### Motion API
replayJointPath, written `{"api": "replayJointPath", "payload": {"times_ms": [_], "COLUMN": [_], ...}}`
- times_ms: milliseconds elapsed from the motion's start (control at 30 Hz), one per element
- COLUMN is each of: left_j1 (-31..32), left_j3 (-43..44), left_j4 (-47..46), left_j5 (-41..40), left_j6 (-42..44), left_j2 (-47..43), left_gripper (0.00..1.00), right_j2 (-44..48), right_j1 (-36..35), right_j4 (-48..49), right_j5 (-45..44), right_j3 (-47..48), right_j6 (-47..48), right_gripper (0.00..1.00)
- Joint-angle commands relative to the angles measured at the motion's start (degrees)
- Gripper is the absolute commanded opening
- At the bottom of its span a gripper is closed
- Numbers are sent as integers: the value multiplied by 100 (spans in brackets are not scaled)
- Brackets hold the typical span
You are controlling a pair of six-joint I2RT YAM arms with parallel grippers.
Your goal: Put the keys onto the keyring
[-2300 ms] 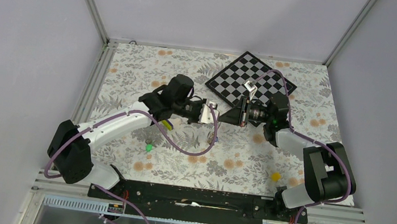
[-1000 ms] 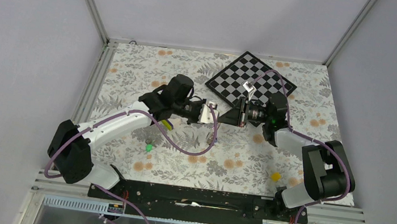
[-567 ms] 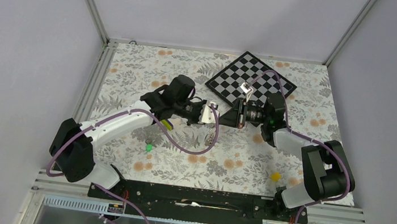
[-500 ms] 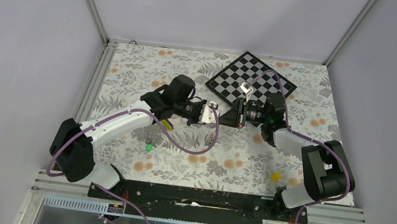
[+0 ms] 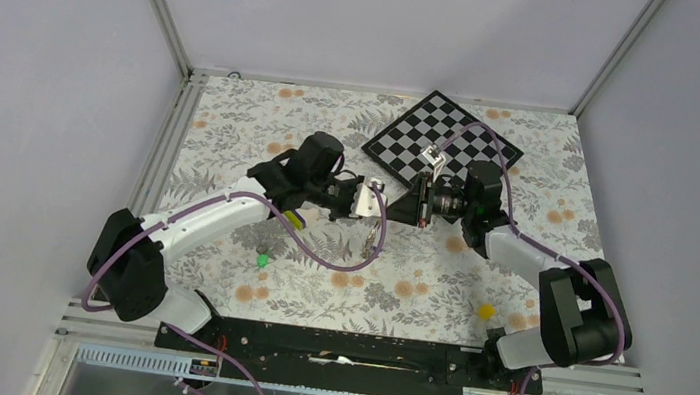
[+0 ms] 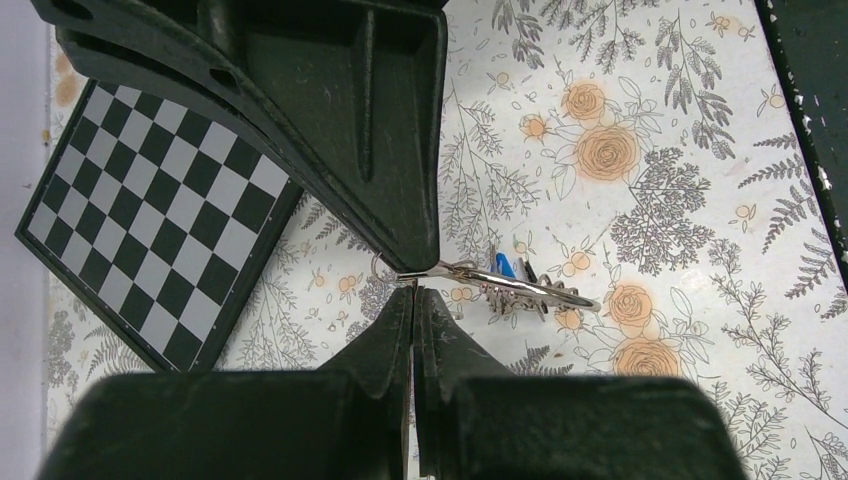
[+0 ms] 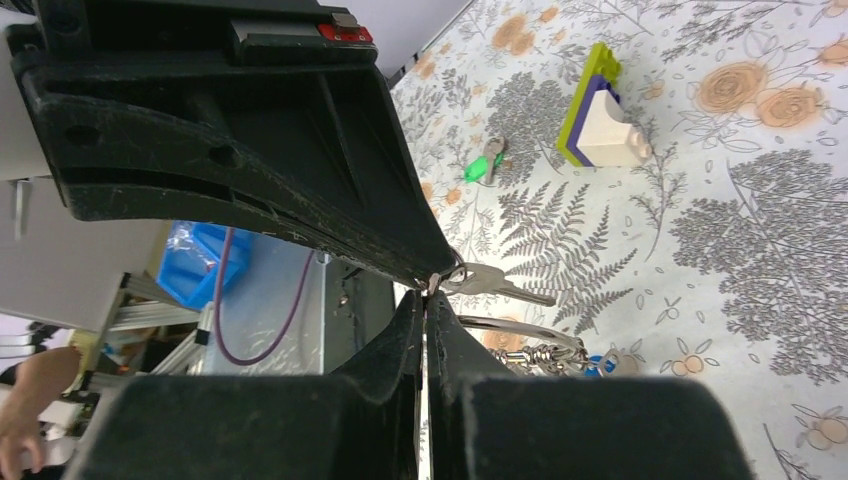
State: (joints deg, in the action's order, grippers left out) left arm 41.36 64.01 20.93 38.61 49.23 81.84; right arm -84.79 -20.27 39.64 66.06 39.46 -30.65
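Observation:
My left gripper (image 5: 381, 207) (image 6: 413, 292) and right gripper (image 5: 395, 210) (image 7: 425, 296) meet tip to tip above the middle of the table, both shut. The keyring (image 6: 540, 292) (image 7: 520, 329) shows edge-on, running out sideways from where the tips meet. It seems pinched by the left gripper. A blue key (image 6: 506, 264) and a dark key hang on it. A silver key (image 7: 495, 284) with a small loop juts from the right gripper's tips. A green key (image 5: 263, 259) (image 7: 478, 170) lies on the cloth near the left arm.
A chessboard (image 5: 444, 141) (image 6: 150, 210) lies at the back, just behind the right wrist. The yellow-white-purple wedge block (image 5: 295, 219) (image 7: 598, 110) sits beneath the left forearm. A small yellow cube (image 5: 485, 312) rests by the right arm's base. Purple cables loop over both arms.
The right arm has barely moved, its fingertips still up against the left gripper's. The left arm has hardly moved. Both grippers stayed shut.

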Motion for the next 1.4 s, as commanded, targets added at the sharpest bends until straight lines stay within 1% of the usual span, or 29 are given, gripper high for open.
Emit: {"api": "replayJointPath", "payload": {"times_ms": [0,233,500,667,767,833,933,967,1067,1167,1267,1367], "left_j1": [30,41,44,-5,-115,-189,-224,-225,-225,-230,-268,-279], "left_j3": [-32,115,85,-32,-109,-106,-7,67,402,864,1246,1388], "left_j4": [-666,-670,-650,-565,-689,-737,-636,-515,44,584,909,913], "left_j5": [444,615,585,415,478,638,765,829,1021,1141,1814,2438], "left_j6": [-27,-123,-92,-6,-308,-709,-1410,-1576,-2018,-2735,-3574,-4434], "left_j2": [-296,-122,-101,-305,-418,-461,-455,-438,-304,21,407,726], "left_gripper": [0,0,0,0,0,0,0,0,0,0,0,0], "right_j2": [368,294,259,426,612,783,1176,1315,1663,1898,2114,2302], "right_j1": [-100,-100,-105,-100,-100,-100,-100,-95,-100,-100,-100,-100], "right_j4": [-668,-360,-110,-287,-589,-907,-1997,-2387,-3223,-4215,-4797,-5314], "right_j5": [-462,-302,-97,110,251,320,332,302,212,48,-101,-292], "right_j3": [187,168,98,84,115,174,367,445,647,992,1206,1412], "right_j6": [779,485,455,959,1393,1800,2874,3458,4377,5387,6107,6756], "right_gripper": [0,0,0,0,0,0,0,0,0,0,0,0]}}
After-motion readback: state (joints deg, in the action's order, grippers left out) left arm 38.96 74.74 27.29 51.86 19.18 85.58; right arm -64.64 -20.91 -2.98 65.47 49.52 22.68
